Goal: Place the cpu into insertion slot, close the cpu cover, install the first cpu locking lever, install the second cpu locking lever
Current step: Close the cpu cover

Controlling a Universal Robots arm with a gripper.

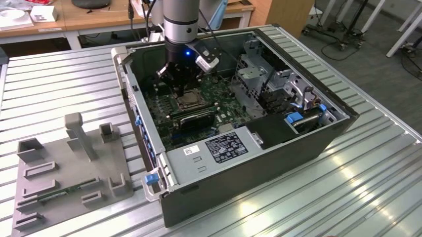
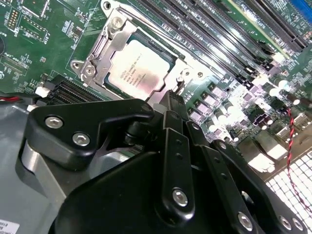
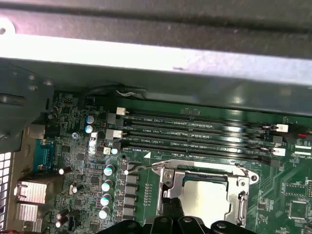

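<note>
Logging an entry now: where does the cpu sit? (desk)

I see the cpu (image 2: 139, 73) lying flat in the insertion slot (image 3: 204, 178), dull silver top up. (operator)

And the cpu cover? (desk)

The cpu cover (image 2: 100, 53) is down over the chip. Its frame lies around the metal top, which shows through the cut-out. In the first wrist view one thin wire locking lever (image 3: 146, 167) runs along the cover's edge on the side of the long memory slots (image 3: 195, 131). I cannot tell whether it is hooked. (operator)

Gripper? (desk)

My gripper (image 2: 171, 100) hangs at the socket's edge, just beside one side of the cover. Its fingers are pressed together with nothing between them that I can make out. Whether the tips touch the cover I cannot tell. In the exterior view the arm reaches down into the open computer case (image 1: 264, 168), over the green circuit board (image 2: 39, 29). (operator)

Surroundings, briefly. (desk)

A row of small capacitors (image 3: 107, 185) stands near the socket, on the lever's side. The grey drive cage (image 1: 254, 74) sits inside the case toward the exterior view's right. The case lies on a slatted metal table (image 1: 343, 187). A grey fixture plate (image 1: 66, 182) rests on the table at the exterior view's left, apart from the case. (operator)
</note>
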